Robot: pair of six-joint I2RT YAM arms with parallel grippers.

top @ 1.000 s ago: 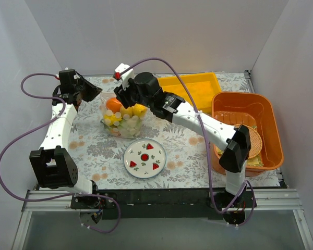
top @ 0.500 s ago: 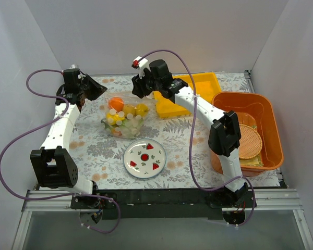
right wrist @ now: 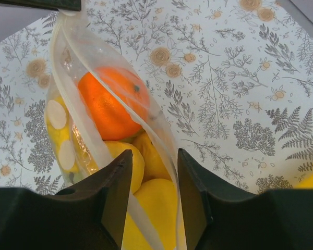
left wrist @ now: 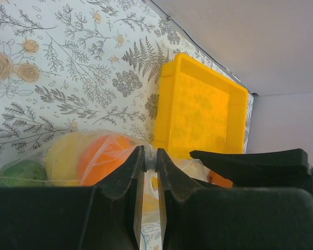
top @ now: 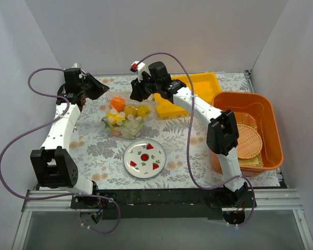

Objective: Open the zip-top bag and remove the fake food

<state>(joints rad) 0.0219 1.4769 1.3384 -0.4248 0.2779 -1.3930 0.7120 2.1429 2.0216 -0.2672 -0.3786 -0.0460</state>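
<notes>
The zip-top bag (top: 126,121) lies on the floral cloth behind the plate, its mouth pulled open toward the back. It holds the fake food: a round orange fruit (top: 116,102), yellow lemons (top: 142,110) and green pieces (top: 126,126). My left gripper (top: 100,89) is shut on the white zip strip at the bag's left corner (left wrist: 150,159). My right gripper (top: 134,95) is open at the bag's mouth. In the right wrist view its jaws (right wrist: 154,156) straddle one zip strip above the lemons (right wrist: 154,200), with the orange fruit (right wrist: 112,101) beyond.
A white plate (top: 145,158) with red motifs lies in front of the bag. A yellow tray (top: 195,86) stands behind and right of the right gripper, also in the left wrist view (left wrist: 203,112). An orange basin (top: 240,95) holding a woven mat stands at the right edge.
My right gripper has come down toward the bag and moved back and right, and the bag's mouth has stretched open. The left gripper has shifted slightly right, still gripping the corner.
</notes>
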